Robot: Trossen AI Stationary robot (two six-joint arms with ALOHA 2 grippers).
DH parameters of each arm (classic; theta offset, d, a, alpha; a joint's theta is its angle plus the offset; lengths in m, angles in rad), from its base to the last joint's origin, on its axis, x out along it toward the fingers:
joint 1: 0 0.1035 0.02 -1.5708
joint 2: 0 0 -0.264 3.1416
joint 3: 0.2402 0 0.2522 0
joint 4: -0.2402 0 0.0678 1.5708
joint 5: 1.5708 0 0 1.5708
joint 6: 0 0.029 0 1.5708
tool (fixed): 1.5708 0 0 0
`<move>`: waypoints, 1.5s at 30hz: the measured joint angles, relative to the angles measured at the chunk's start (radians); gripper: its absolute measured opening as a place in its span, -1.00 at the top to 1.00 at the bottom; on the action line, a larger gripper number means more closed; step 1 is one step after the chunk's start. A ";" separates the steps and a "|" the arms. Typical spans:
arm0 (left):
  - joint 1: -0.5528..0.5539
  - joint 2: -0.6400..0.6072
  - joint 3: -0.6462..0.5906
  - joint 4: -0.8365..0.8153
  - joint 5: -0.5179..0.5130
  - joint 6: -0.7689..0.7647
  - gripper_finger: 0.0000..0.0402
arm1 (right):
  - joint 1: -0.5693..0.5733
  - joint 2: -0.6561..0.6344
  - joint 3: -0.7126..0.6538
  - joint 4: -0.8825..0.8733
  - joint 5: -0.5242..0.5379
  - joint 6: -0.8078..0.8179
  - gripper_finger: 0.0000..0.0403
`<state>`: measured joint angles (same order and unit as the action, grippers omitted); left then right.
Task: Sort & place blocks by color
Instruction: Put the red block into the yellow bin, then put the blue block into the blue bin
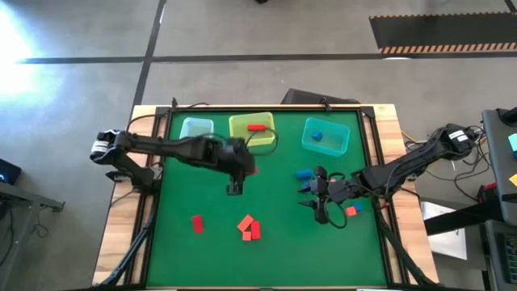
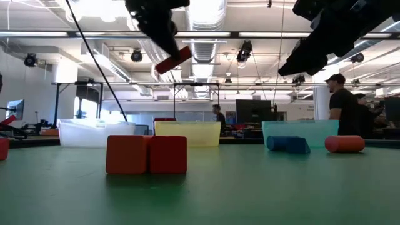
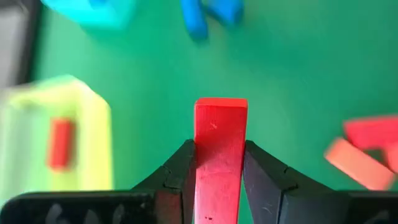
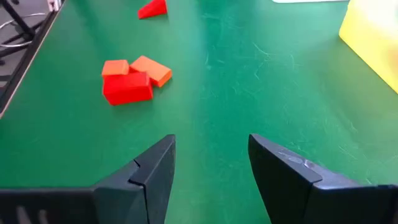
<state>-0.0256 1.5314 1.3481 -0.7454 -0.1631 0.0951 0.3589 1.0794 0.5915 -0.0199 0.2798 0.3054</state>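
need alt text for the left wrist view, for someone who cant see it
The left tool is shut on a red block, holding it above the green table. To one side a yellow bin holds another red block; farther off are blue blocks and a teal bin, and on the other side red and orange blocks lie clustered.

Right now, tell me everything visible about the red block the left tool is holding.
The red block is a short solid bar with flat faces and crisp edges, plain matte red. The left tool clamps its two long sides between dark fingers, with one end sticking out beyond them. In the low view it hangs tilted, well above the green table, close to the yellow bin. Only the fingers touch it.
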 joint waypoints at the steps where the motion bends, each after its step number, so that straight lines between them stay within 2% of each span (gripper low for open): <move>1: 0.017 0.001 0.000 0.037 0.000 0.033 0.58 | 0.003 -0.005 0.000 0.003 0.000 0.000 0.05; 5: 0.097 0.002 -0.017 0.165 0.001 0.137 0.58 | 0.010 -0.017 0.000 0.004 0.005 -0.001 0.05; 9: 0.202 0.013 -0.048 0.305 -0.001 0.161 0.57 | 0.010 -0.019 0.000 0.006 0.010 -0.009 0.05; 17: 0.409 0.094 -0.106 0.602 -0.003 0.060 0.56 | 0.010 -0.016 0.000 0.041 0.043 -0.036 0.05; 23: 0.501 0.194 -0.118 0.601 -0.006 -0.037 0.51 | 0.010 -0.016 -0.003 0.048 0.043 -0.022 0.05; 31: 0.510 0.235 -0.118 0.601 -0.006 -0.063 0.19 | 0.010 -0.016 -0.005 0.051 0.043 -0.019 0.05; 37: 0.500 0.191 -0.118 0.590 -0.006 -0.063 0.08 | 0.010 -0.016 -0.005 0.055 0.044 -0.017 0.05; 40: 0.460 0.148 -0.120 0.569 -0.001 -0.067 0.07 | 0.010 -0.016 -0.006 0.055 0.044 0.002 0.05; 45: 0.328 0.058 -0.146 0.578 0.005 -0.083 0.07 | 0.010 -0.016 -0.009 0.055 0.042 0.063 0.05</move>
<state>0.3019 1.5897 1.2022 -0.1669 -0.1581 0.0120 0.3687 1.0634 0.5821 0.0351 0.3222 0.3681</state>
